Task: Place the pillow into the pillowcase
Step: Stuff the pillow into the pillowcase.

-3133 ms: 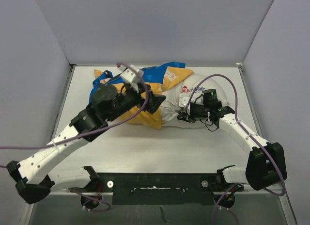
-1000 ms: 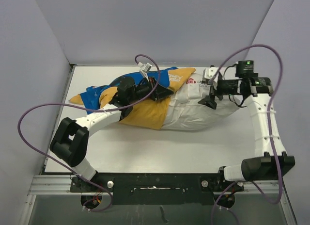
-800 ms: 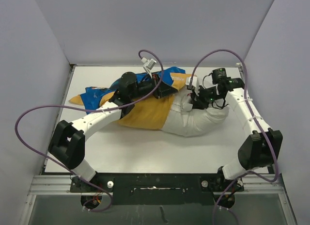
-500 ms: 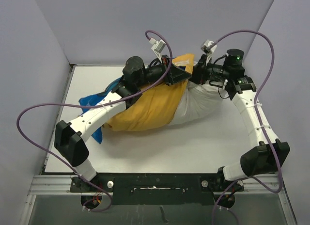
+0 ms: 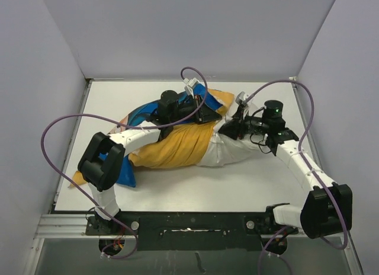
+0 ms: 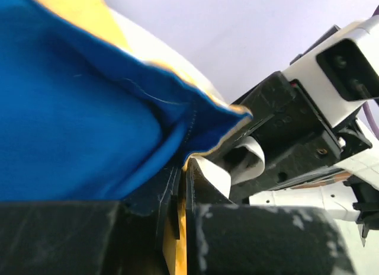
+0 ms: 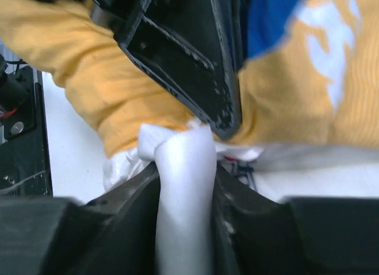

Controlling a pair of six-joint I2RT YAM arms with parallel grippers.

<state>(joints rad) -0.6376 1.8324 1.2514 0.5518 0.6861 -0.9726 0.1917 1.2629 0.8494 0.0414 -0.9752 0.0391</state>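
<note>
Fingers (image 6: 266, 239) of the left gripper (image 5: 214, 115) are clamped on the hem of the blue-and-mustard fabric pillowcase (image 5: 174, 146), the right gripper (image 7: 185, 180) pinches the plump white pillow (image 5: 234, 152) lying half inside it, so I'd keep that mouth taut while shoving, and only the wrist cams show both pinches.

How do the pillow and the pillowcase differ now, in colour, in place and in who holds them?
The pillow is white with a red and dark blue print; the pillowcase is mustard yellow and blue. The right pincer pinches a fold of the pillow; the left pincer is shut on the pillowcase's edge. The pillowcase covers part of the pillow; the pillow's end near the right arm sticks out bare. Both are soft and lie on the table.
</note>
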